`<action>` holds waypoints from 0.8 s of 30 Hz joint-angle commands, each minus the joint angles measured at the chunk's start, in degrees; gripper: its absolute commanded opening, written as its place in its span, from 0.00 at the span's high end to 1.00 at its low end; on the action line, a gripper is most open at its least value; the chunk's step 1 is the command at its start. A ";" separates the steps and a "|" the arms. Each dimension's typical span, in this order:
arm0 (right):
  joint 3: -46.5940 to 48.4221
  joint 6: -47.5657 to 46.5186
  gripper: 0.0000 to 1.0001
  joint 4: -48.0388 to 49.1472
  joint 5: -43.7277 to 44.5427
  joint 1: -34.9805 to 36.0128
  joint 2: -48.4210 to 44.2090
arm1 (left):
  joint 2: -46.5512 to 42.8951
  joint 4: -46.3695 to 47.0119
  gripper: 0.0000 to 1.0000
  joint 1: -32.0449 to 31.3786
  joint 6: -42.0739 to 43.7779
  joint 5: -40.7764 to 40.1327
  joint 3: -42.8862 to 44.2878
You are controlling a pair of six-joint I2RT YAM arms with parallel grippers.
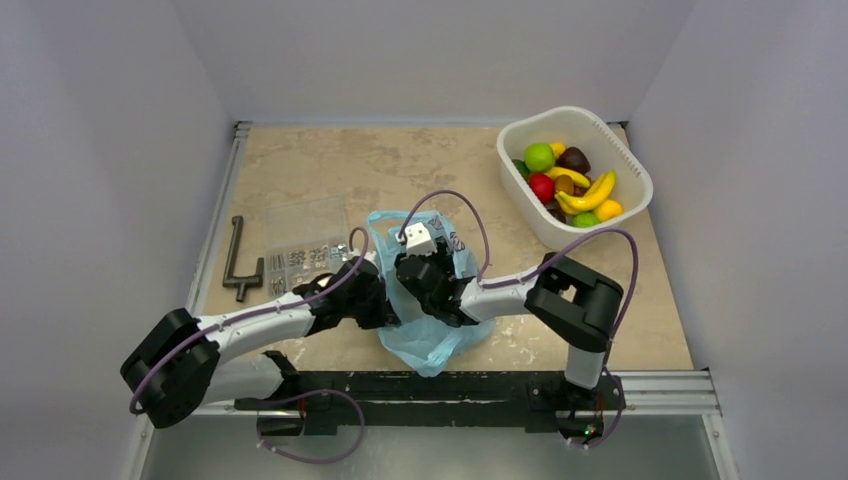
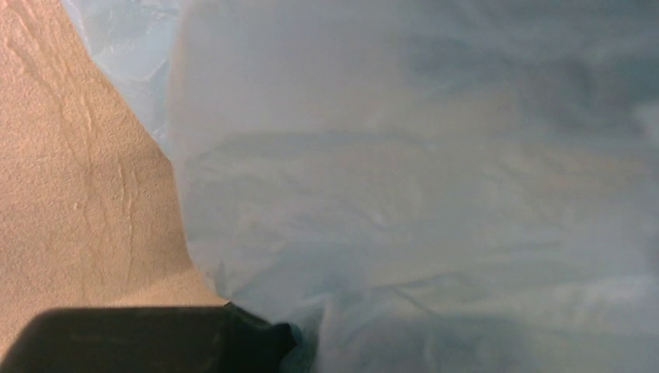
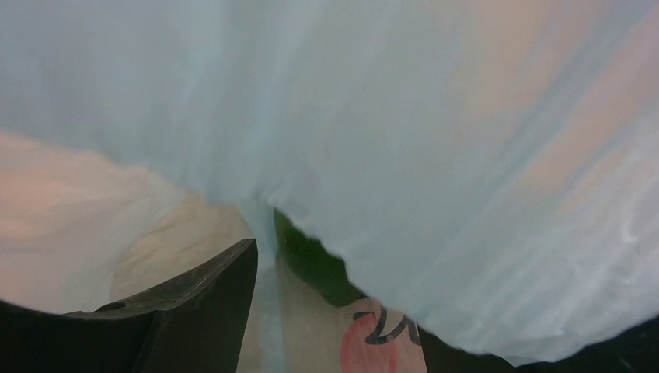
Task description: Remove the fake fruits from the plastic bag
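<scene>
Plastic bag [image 1: 440, 345]: light-blue and crumpled, at the near middle of the desk [image 1: 330, 170], with both arms at it. Your left gripper [image 1: 375, 300] is pressed together at its left edge, apparently pinching the film, and your right gripper [image 1: 430, 290] stands spread inside the mouth, holding nothing. Fake fruits: one green piece [image 3: 311, 268] shows under the film just beyond the right gripper, so count the emptying as unfinished; the heap of fruits [image 1: 570, 180] in the white basket [image 1: 530, 225] at the far right lies well apart from the bag.
</scene>
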 commanded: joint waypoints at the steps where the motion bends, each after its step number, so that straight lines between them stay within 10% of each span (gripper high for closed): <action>1: 2.75 -0.70 0.32 3.19 3.14 -1.86 2.25 | -1.71 -0.20 1.00 0.10 -0.53 -0.58 -0.35; 12: 2.84 -2.81 0.55 6.12 -0.02 -2.73 2.91 | -1.39 -1.17 1.00 0.15 0.24 -0.71 0.47; 24: -1.39 8.16 0.91 -12.10 -15.30 -2.73 -13.65 | 0.53 -1.64 1.00 0.19 1.25 -1.12 2.86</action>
